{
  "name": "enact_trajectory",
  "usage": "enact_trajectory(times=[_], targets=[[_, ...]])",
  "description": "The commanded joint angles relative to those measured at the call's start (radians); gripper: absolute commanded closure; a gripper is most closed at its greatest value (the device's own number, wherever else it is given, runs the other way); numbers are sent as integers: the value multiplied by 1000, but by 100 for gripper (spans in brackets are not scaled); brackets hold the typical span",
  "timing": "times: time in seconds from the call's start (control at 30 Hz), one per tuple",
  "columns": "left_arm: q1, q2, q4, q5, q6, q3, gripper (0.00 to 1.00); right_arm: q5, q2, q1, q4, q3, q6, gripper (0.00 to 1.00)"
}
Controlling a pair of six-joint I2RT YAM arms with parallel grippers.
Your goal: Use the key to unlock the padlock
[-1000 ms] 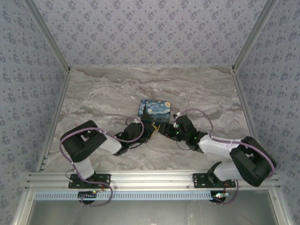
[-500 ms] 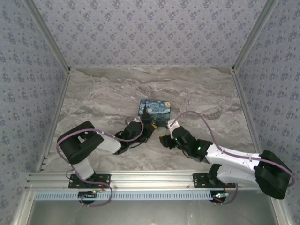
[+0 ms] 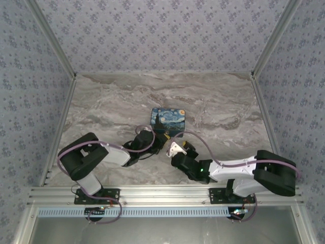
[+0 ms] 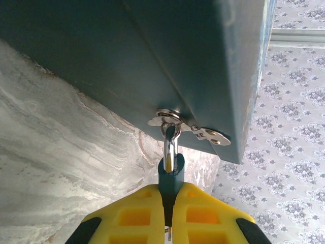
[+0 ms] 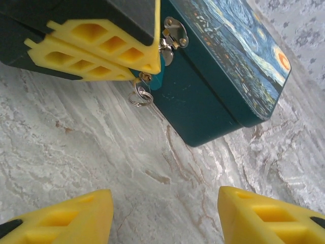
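The small teal padlock (image 4: 171, 175) hangs by its silvery shackle (image 4: 170, 145) from the hasp of the swirl-painted tin box (image 3: 168, 120). My left gripper (image 4: 171, 206) is shut on the padlock's body; it sits at the box's near edge (image 3: 161, 141). In the right wrist view, the left gripper's yellow fingers (image 5: 96, 48) cover most of the padlock (image 5: 157, 76). A little key ring (image 5: 140, 97) dangles below the padlock, and the key's blade is mostly hidden. My right gripper (image 5: 165, 218) stands open above bare table, short of the ring, and appears near the box (image 3: 175, 150).
The box's dark teal side (image 5: 203, 107) rests on the marble table (image 3: 111, 112). Patterned walls (image 3: 162, 35) and metal rails (image 3: 61, 132) enclose the table on three sides. The two arms meet close together in front of the box.
The right arm has folded and swung, drawing its gripper back from the padlock toward the near edge. The left arm holds its place.
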State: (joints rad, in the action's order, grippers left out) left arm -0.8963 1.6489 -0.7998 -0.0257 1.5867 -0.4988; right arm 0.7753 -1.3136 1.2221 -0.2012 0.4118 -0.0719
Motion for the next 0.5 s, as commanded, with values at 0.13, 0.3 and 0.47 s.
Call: enact_trajectory(times=[0.13,0.3,0.47], targets=[[11,-55,13,-22,-26,-33,93,-9,-49,-25,-134,16,-132,43],[14,-66,20,-24,-25,-36,93,-43,-69,-46,-191,30,-181,44],[19,-74,23,-35,-24,-40,93,-76,-91,-65,-230,41,-221,44]])
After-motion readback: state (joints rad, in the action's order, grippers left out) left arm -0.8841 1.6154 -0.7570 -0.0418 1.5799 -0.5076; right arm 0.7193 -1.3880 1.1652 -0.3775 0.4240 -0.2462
